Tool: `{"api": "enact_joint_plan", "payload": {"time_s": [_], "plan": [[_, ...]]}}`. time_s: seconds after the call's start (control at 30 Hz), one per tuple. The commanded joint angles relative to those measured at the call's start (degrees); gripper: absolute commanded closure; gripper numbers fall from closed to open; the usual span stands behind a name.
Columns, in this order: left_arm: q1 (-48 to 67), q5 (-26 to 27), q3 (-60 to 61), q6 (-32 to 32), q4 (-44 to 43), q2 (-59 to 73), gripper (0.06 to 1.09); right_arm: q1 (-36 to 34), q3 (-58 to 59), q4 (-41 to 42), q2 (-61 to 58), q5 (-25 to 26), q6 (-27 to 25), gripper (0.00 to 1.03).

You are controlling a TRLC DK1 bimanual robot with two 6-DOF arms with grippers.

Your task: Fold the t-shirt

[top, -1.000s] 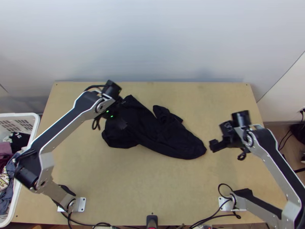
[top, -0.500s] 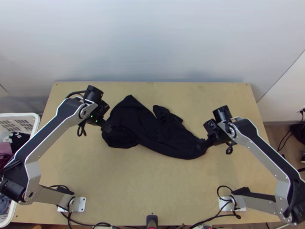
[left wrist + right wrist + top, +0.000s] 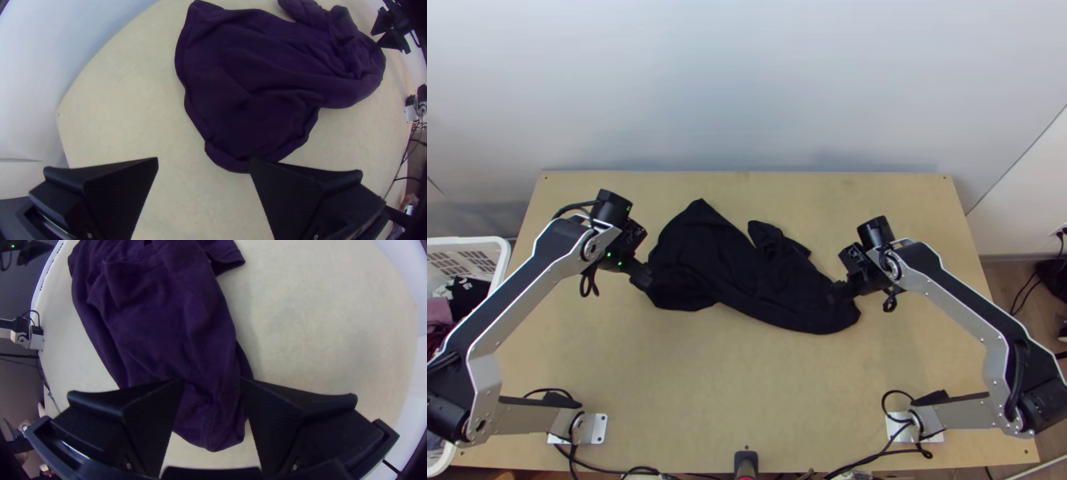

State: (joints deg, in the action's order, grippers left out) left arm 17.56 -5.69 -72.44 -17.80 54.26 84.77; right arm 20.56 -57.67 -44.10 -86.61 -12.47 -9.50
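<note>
A dark t-shirt lies bunched and rumpled across the middle of the table, stretched from left to right. At its left end is my left gripper; in the left wrist view the left gripper is open, one finger close by the cloth's edge. Over the shirt's right end stands my right gripper. The right wrist view has the right gripper open, with the narrow end of the shirt between its fingers, which are not shut on it.
A white basket of clothes stands off the table's left side. Bare wood of the table lies in front of the shirt, and cables run along the near edge.
My left gripper has moved left from above the shirt to its left edge. My right gripper has come left, from beside the shirt to over its right end. The shirt lies as before.
</note>
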Motion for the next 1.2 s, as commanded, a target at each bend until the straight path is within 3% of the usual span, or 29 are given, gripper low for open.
{"api": "enact_joint_plan", "payload": {"time_s": [0.0, 0.33, 0.53, 0.7, 0.97, 1.17], "plan": [[-0.8, 0.0, 3.2, -0.4, -1.1, -1.8, 0.10, -0.7, 1.3, 3.1, -2.2, 0.1, -0.8, 0.44], [-1.3, 0.0, 5.4, -0.5, -2.5, -2.7, 0.10, -1.7, 3.5, 6.1, -4.2, 0.2, -1.6, 0.48], [-1.3, 0.0, 6.0, -0.5, -3.2, -2.7, 0.10, -1.1, 4.5, 8.4, -2.6, 0.1, -2.4, 0.83], [-1.3, 0.0, 7.5, -3.5, -3.2, -2.9, 0.10, -0.9, 4.3, 8.5, -0.9, 0.1, -3.0, 1.00], [-1.0, 0.0, 9.3, -7.2, -3.5, -3.4, 0.10, -1.6, 3.7, 8.3, 3.2, 0.1, -2.8, 1.00], [4.6, 0.0, 13.6, -7.9, -8.8, -6.5, 0.10, -2.7, 1.1, 6.4, 7.6, 0.1, -1.1, 1.00]]}}
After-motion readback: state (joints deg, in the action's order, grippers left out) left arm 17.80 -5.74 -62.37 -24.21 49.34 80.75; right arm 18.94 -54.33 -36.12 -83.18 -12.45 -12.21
